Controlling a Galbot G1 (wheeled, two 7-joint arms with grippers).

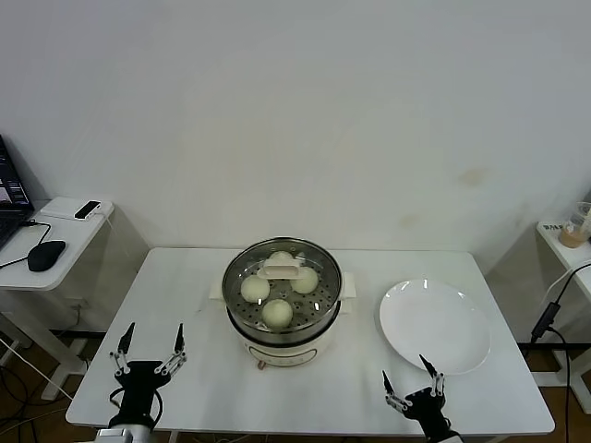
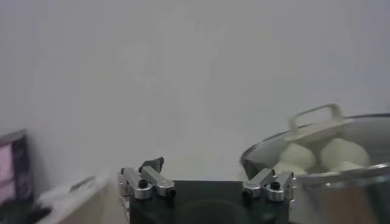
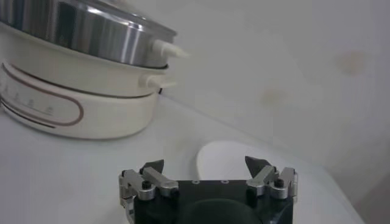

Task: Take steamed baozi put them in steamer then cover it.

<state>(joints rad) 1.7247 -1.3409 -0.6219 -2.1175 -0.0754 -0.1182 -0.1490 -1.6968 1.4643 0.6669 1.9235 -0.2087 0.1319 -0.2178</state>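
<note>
The steamer (image 1: 283,318) stands near the middle of the white bench (image 1: 203,388), closer to the far edge than the near one, a shiny steel pot on a cream-white base with side handles. Four steamed baozi (image 1: 277,313) lie on the perforated tray inside, and the cover (image 1: 280,269) sits on the pot, its cream block handle over the buns; through the glass the bun at the far side is partly hidden by that handle. A thin oval line and a few small marks run along the base in the right wrist view, too small to read.

The left hand (image 1: 148,346) hovers over the near left corner of the bench, fingers spread wide apart, holding and touching nothing. The right hand (image 1: 412,381) hovers at the near edge towards the right corner, fingers likewise wide apart and empty, just in front of the white plate (image 1: 435,325), which lies bare to the right of the steamer.

A side table (image 1: 55,231) beyond the left edge carries a black mouse (image 1: 45,254); a laptop there is cut off by the frame
</note>
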